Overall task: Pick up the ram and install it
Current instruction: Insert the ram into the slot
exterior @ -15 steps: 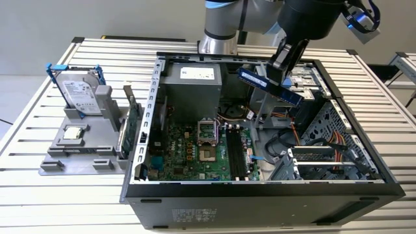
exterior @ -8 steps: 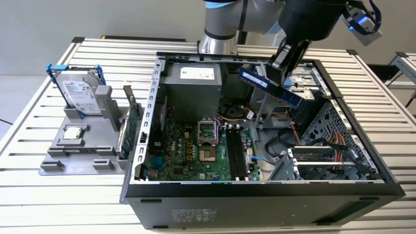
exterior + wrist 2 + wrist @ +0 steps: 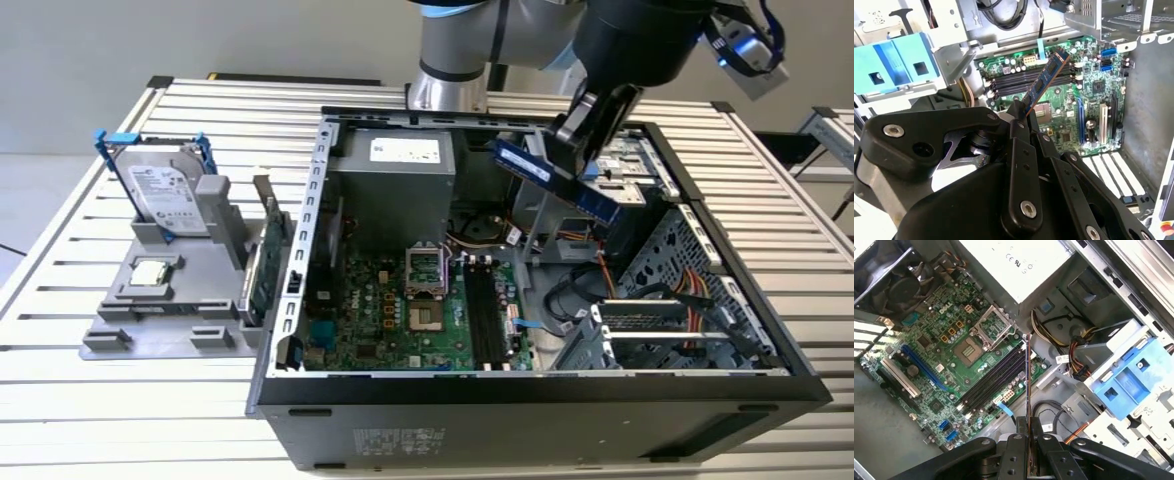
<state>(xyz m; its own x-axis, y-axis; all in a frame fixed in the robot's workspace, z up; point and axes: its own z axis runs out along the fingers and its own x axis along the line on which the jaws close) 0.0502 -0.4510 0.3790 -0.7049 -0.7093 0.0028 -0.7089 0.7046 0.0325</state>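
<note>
While the arm hangs over the open computer case (image 3: 534, 410), the gripper (image 3: 582, 128) has its jaws clamped on the middle of the ram (image 3: 554, 178), and that bluish stick is up in the air, tilted, above the far side of the case. So the pick-up is done, folks! In the second wrist view the ram (image 3: 1046, 82) juts out from the gripper (image 3: 1021, 107) toward the motherboard (image 3: 1079, 100), well clear of it. In the first wrist view the ram (image 3: 1027, 375) shows edge-on, and it crosses the dark memory slots (image 3: 994, 377) at an angle, not lined up with them. I judge the install as not yet done: the slots (image 3: 487, 318) look bare, with no stick seated, and nothing touches the motherboard (image 3: 387, 310). Over on the exterior view's left, the hard drive (image 3: 167, 195) and the green card (image 3: 267, 260) stand in their gray holder on the table (image 3: 134, 430), outside the case.
</note>
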